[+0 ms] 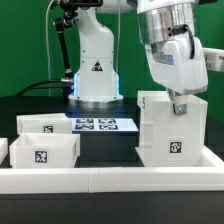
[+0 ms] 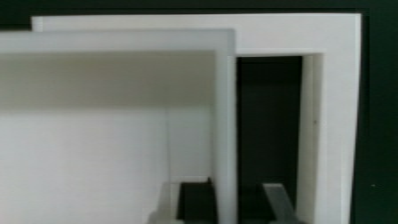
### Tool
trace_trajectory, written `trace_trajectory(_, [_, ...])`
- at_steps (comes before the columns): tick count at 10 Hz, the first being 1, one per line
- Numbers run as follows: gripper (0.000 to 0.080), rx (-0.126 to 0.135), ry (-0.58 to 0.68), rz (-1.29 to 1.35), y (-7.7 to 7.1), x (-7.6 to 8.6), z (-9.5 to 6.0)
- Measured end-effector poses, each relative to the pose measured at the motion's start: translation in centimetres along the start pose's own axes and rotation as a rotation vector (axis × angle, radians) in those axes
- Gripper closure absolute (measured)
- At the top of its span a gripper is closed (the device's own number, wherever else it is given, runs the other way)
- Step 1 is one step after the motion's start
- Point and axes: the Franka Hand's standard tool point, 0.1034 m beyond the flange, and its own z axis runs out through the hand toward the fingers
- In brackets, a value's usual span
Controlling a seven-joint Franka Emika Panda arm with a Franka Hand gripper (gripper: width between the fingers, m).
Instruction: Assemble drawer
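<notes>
The drawer's large white casing (image 1: 168, 135) stands on the exterior view's right with a square tag on its front. My gripper (image 1: 180, 103) reaches down onto its top edge. In the wrist view the gripper (image 2: 235, 200) is shut on a thin upright wall of the casing (image 2: 228, 110), with one dark finger (image 2: 196, 202) on each side of it. Two open-top drawer trays sit on the exterior view's left, the nearer tray (image 1: 45, 153) in front of the farther tray (image 1: 44, 124). Both trays are apart from the casing.
The marker board (image 1: 100, 125) lies flat between the trays and the casing. A long low white border wall (image 1: 110, 181) runs along the front. The arm's white base (image 1: 95, 75) stands at the back of the black table.
</notes>
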Motion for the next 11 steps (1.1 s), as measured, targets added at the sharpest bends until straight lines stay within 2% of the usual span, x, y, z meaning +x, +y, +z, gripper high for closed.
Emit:
trace_trajectory(7, [0.0761,0.032,-0.007,0.006,-3.8,0.0,0.2])
trace_trajectory(9, [0.0761,0.037,-0.009,0.003,-4.4,0.0,0.2])
trace_trajectory(11, [0.0761,0.029,-0.013,0.0,-4.4,0.0,0.2])
